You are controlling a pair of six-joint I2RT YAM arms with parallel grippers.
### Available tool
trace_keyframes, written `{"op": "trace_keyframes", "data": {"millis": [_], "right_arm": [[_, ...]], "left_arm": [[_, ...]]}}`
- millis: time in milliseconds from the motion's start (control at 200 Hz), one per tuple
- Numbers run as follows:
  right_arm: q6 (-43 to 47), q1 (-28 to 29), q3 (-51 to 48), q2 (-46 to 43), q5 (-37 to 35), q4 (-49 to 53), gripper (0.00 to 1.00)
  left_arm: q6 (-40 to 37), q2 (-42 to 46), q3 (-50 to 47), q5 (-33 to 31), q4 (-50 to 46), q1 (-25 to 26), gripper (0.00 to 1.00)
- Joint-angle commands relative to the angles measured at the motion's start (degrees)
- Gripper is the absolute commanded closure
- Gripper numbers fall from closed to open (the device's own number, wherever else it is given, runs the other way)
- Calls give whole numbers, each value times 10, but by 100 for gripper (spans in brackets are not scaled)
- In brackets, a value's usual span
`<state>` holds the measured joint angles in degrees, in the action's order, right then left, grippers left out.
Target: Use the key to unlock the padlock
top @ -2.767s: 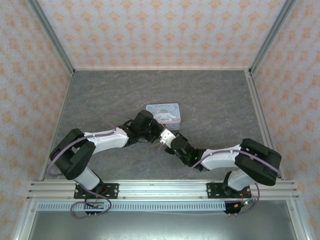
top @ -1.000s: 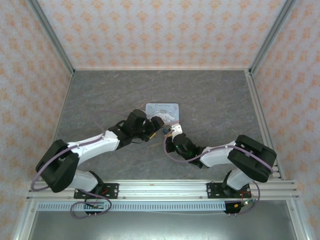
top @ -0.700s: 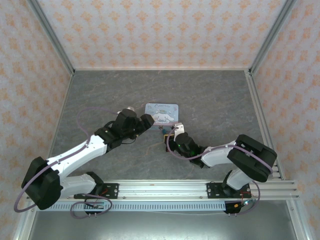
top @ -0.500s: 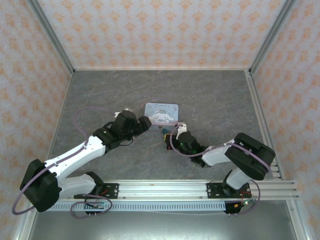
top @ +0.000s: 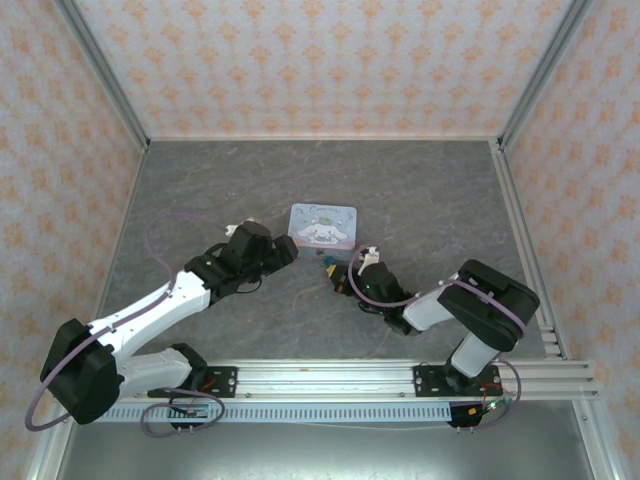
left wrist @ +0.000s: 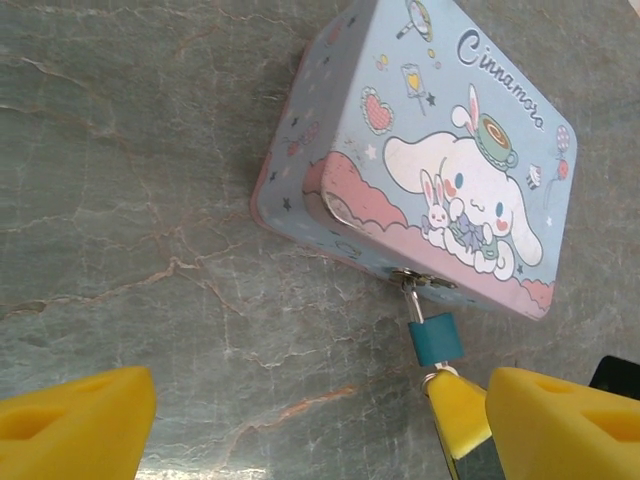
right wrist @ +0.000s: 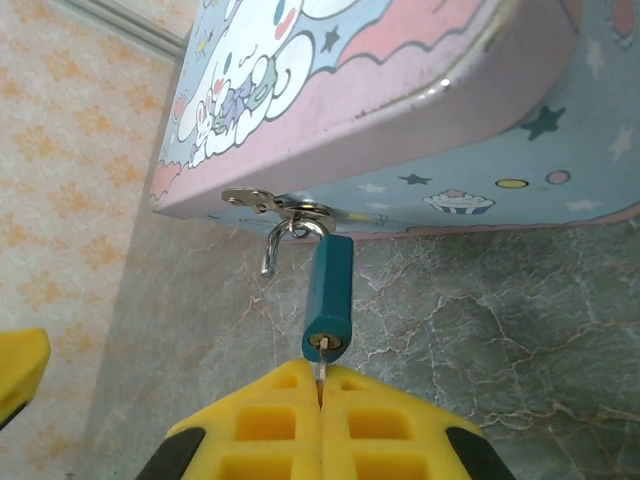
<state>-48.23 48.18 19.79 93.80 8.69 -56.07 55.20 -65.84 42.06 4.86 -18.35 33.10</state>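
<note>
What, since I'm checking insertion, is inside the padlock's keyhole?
The thin metal key enters the keyhole of the padlock, pinched by the shut right tool. Its depth inside is hidden.

A lab robot cell: papered panel walls [top: 320,60] and aluminium framing [top: 104,72] enclose a stone-patterned tabletop [top: 430,190]; left arm [top: 150,310] and right arm [top: 490,295] are bolted to a rail [top: 320,375].

Padlock [right wrist: 329,290] on the hasp [right wrist: 268,204] at the tin's [left wrist: 400,130] near edge, key [right wrist: 320,366] in the padlock's near end.
</note>
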Motion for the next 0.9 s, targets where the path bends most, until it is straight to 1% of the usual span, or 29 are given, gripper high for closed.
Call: {"op": "trace_keyframes", "data": {"millis": [0,145,305,395,485,616,681,826,896], "right_arm": [[-58,-5,-5,25,8,-20,100],[-70,-6,-5,50,11,-32,100],[-75,-6,-4,67,11,-35,96],[-72,-6,-5,69,8,-35,88],[-68,-7,-10,66,4,-34,84],[-48,-8,-12,49,3,-18,75],[-32,-8,-11,34,4,4,70],[12,-9,-11,-16,-8,75,58],[33,-16,-17,-42,-4,91,53]], "left_arm": [[-16,-8,18,-3,-10,-20,12],[-37,-25,25,25,15,-49,8],[-72,-66,41,78,47,-87,6],[-103,-95,53,97,69,-106,5],[-133,-127,69,113,85,-120,5],[-152,-165,87,140,125,-132,4],[-160,-179,97,151,141,-134,4],[-171,-220,130,153,135,-134,4],[-171,-244,140,165,138,-134,4]]}}
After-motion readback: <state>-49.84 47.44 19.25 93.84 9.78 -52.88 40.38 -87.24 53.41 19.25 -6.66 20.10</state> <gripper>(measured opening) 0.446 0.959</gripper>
